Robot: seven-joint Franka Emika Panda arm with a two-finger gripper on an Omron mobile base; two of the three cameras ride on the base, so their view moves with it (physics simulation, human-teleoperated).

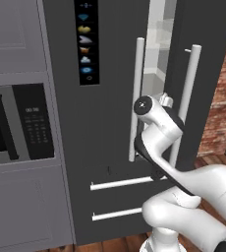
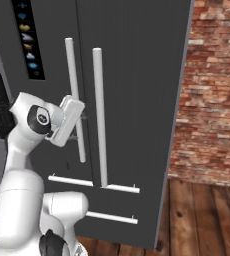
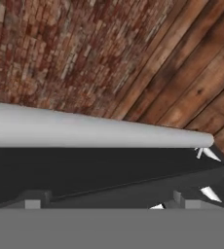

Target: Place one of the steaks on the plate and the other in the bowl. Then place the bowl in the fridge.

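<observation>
microwave (image 1: 16, 123): built-in, black glossy front w/ keypad, far left; not part of the job.
icon panel (image 1: 86, 42): dark strip w/ small coloured icons on the left door.
fridge (image 1: 112, 123): tall dark-grey matte slab, double doors, two lower drawers w/ silver bars; right door looks ajar, white interior showing in the gap.
handles (image 1: 137, 98): long smooth silver rods, round section, vertical.
gripper (image 3: 109, 202): jaws wide, holds nothing; tips sit just beside a handle, seen crossing the hand view.
brick wall (image 2: 212, 90): rough red, right of fridge.
floor (image 2: 202, 215): brown wood planks.
step: likely fridge-door stage.
next: prob. needs jaws set round the rod, then a pull outward.
</observation>
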